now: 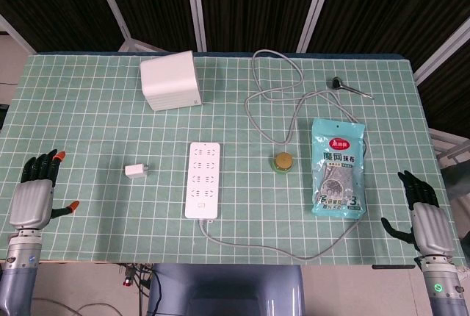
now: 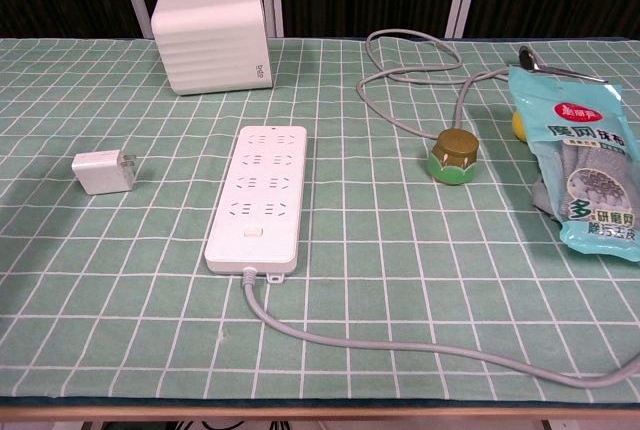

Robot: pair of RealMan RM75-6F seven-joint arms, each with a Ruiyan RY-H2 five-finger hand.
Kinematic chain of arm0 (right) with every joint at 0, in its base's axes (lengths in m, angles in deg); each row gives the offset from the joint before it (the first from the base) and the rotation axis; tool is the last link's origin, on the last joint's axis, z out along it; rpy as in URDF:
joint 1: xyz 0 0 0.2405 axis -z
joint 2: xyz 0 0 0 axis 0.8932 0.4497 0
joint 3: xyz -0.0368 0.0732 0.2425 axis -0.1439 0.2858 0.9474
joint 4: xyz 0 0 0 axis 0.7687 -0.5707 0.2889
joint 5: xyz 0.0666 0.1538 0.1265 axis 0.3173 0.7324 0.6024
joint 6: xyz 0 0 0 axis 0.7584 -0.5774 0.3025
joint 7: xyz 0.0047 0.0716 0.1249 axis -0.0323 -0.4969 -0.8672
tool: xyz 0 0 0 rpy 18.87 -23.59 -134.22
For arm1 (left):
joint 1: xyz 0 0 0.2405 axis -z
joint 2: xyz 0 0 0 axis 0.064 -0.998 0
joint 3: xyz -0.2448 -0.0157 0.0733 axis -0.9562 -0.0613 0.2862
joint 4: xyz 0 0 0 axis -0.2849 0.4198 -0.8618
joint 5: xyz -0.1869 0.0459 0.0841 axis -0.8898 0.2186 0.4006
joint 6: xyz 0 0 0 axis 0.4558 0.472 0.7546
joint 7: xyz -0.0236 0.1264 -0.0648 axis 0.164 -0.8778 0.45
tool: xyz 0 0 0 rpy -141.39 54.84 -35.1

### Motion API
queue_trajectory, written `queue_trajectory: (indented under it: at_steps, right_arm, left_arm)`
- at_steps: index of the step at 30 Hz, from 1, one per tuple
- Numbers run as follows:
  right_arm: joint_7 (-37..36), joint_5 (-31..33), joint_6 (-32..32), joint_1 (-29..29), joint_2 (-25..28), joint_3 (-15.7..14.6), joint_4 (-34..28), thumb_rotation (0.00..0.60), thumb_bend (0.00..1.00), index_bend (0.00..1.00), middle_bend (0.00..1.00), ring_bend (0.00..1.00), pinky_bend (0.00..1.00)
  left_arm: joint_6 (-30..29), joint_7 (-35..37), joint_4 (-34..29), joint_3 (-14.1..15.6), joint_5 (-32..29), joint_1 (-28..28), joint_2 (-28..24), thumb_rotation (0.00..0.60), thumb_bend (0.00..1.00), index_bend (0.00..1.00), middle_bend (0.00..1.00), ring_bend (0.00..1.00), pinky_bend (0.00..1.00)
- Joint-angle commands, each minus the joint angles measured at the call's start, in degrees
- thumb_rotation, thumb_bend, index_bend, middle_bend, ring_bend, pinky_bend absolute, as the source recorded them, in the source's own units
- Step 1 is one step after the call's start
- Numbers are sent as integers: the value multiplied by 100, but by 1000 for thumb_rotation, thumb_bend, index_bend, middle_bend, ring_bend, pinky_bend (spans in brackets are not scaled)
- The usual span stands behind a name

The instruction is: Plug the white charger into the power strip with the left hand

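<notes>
1. Left robot hand [image 1: 33,195] rests open, fingers spread, at the worktop's [image 1: 88,110] left edge; right robot hand [image 1: 424,217] likewise open at the right edge.
2. White charger [image 1: 136,171], a small cube lying on its side with prongs pointing toward the power strip [image 1: 203,180], sits just left of it, apart.

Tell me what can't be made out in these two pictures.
- Robot hands: outside the chest view; left and right show only in the head view.
- Cord: end hidden under the packet.
- Packet: small print too small to read.
- Charger: prongs too small in the head view.
</notes>
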Motion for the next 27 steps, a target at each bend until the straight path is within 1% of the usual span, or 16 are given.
queue_trajectory:
  at_steps: [1, 11, 13, 14, 15, 16, 17, 18, 20, 21, 24, 27]
  right_arm:
    - [-7, 2, -5, 1, 2, -1, -2, 600, 340, 0, 0, 0, 0]
    - [-8, 49, -34, -1, 11, 8, -62, 600, 340, 0, 0, 0, 0]
    - [-10, 58, -38, 0, 15, 11, -70, 600, 340, 0, 0, 0, 0]
    - [-9, 58, -36, 0, 15, 11, -71, 600, 340, 0, 0, 0, 0]
    - [-11, 55, -34, 1, 17, 12, -75, 600, 340, 0, 0, 0, 0]
    - [-12, 52, -33, 1, 20, 12, -78, 600, 341, 0, 0, 0, 0]
    - [-11, 46, -31, 0, 22, 11, -79, 600, 341, 0, 0, 0, 0]
    - [-9, 38, -28, 2, 22, 7, -77, 600, 340, 0, 0, 0, 0]
    - [-15, 23, -13, 8, 22, 4, -72, 600, 340, 0, 0, 0, 0]
    - [-20, 21, -10, 10, 22, 4, -69, 600, 340, 0, 0, 0, 0]
    - [-43, 17, -10, 14, 32, 1, -76, 600, 340, 0, 0, 0, 0]
    - [-57, 9, -15, 16, 40, -4, -82, 600, 340, 0, 0, 0, 0]
  left_arm:
    - [24, -33, 3, -9, 1, -4, 5, 600, 95, 0, 0, 0, 0]
    - [112, -200, -35, -86, -85, -10, 18, 600, 95, 0, 0, 0, 0]
    - [100, -326, -28, -98, -87, 0, 8, 600, 100, 0, 39, 23, 63]
    - [87, -386, -26, -103, -82, 5, 5, 600, 121, 3, 95, 78, 156]
    - [77, -438, -29, -108, -75, 10, 3, 600, 161, 17, 187, 170, 283]
    - [72, -479, -39, -110, -70, 13, 0, 600, 195, 35, 265, 251, 366]
    - [75, -514, -57, -108, -66, 15, -5, 600, 247, 70, 394, 372, 476]
    - [88, -551, -80, -104, -73, 19, -13, 600, 293, 107, 521, 484, 561]
    - [207, -656, -167, -83, -163, 42, -48, 600, 352, 153, 666, 609, 655]
    - [301, -723, -242, -76, -256, 61, -75, 600, 376, 169, 710, 648, 686]
    - [748, -1110, -678, -82, -790, 195, -258, 600, 427, 204, 799, 725, 740]
    - [1069, -1508, -995, -138, -1252, 392, -371, 600, 458, 258, 856, 773, 771]
